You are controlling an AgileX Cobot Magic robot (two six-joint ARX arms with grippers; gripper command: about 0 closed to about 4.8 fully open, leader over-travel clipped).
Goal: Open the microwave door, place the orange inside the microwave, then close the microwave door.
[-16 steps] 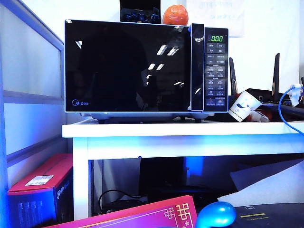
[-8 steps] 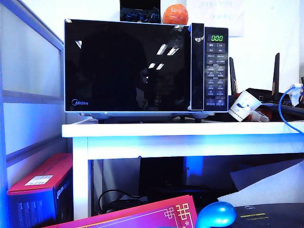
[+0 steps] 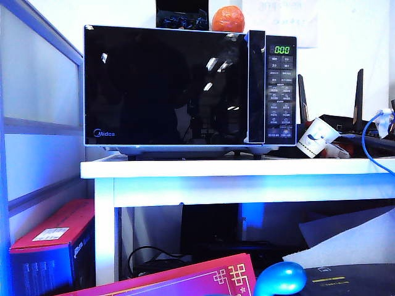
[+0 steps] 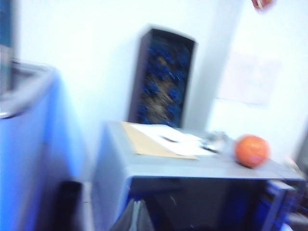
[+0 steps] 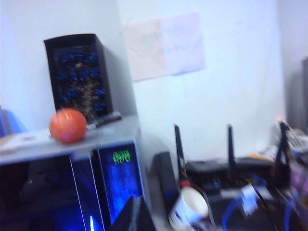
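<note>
A white tabletop (image 3: pixel 247 168) is seen against a white wall, with a pale partition panel (image 3: pixel 37 92) at the left of the exterior view. On it the microwave (image 3: pixel 190 86) is set, boxy and silver-grey. Beside it a white paper cup (image 3: pixel 316 137) lies tilted, near a black router (image 3: pixel 345 120) with 3 upright antennas and a blue cable (image 3: pixel 370 148). Under the tabletop a red box (image 3: pixel 52 243) is stored, and a pink box (image 3: pixel 179 280) and a blue mouse (image 3: pixel 281 277) are seen in the foreground.

The door (image 3: pixel 165 86) is shut: a wide glossy black glass panel with a thin silver rim, ceiling lights mirrored in it, a small logo at its lower left corner and a tall black handle strip (image 3: pixel 256 86) at its right edge. To the right of the handle a grey keypad (image 3: pixel 281 98) is placed below a lit green display (image 3: pixel 282 50).

The orange (image 3: pixel 228 19) is set on top of the microwave, toward its right side: small, round, orange-red. Behind it a dark box (image 3: pixel 182 15) with blue contents stands on the same top, and a sheet of paper (image 4: pixel 166 139) lies flat there.

The left hand (image 4: pixel 134 219) is shown only as a blurred dark shape at the edge of its wrist view; its fingers are together with nothing between them. The right hand (image 5: pixel 137 216) is likewise blurred at the edge of its view, in front of the keypad side, with its fingers together and nothing between them. Neither hand appears in the exterior view.
</note>
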